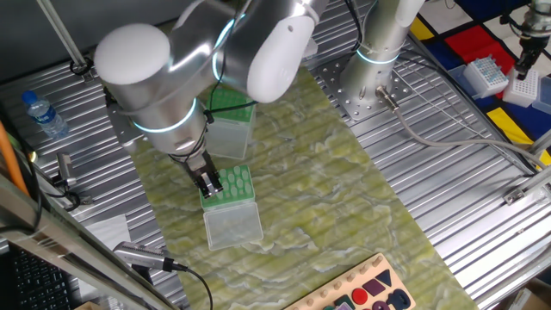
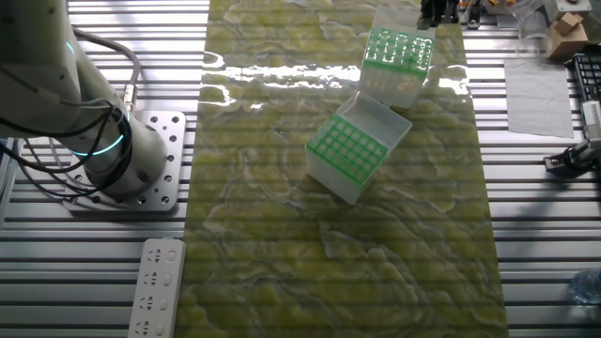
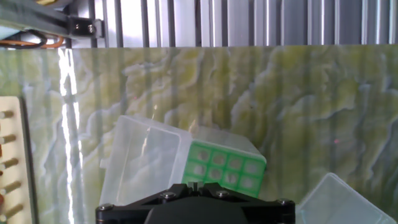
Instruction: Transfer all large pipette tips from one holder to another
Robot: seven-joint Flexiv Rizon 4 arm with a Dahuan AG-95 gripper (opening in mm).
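Observation:
Two green-topped tip boxes stand on the mat. The nearer box (image 1: 231, 186) has its clear lid (image 1: 233, 226) lying open in front of it. It also shows in the other fixed view (image 2: 398, 53), where whitish tip tops fill part of its grid. My gripper (image 1: 212, 187) hangs right over this box's left part, fingers close together. In the hand view my gripper (image 3: 195, 185) looks shut just short of the green grid (image 3: 225, 165). No tip shows between the fingers. The second box (image 2: 347, 152) stands open. Its cells look empty of tips.
A wooden peg board (image 1: 362, 291) lies at the mat's near end and at the left edge of the hand view (image 3: 9, 155). The second box's lid (image 3: 339, 199) is at lower right there. The arm's base (image 2: 103, 150), a water bottle (image 1: 43, 114) and ribbed metal table surround the mat.

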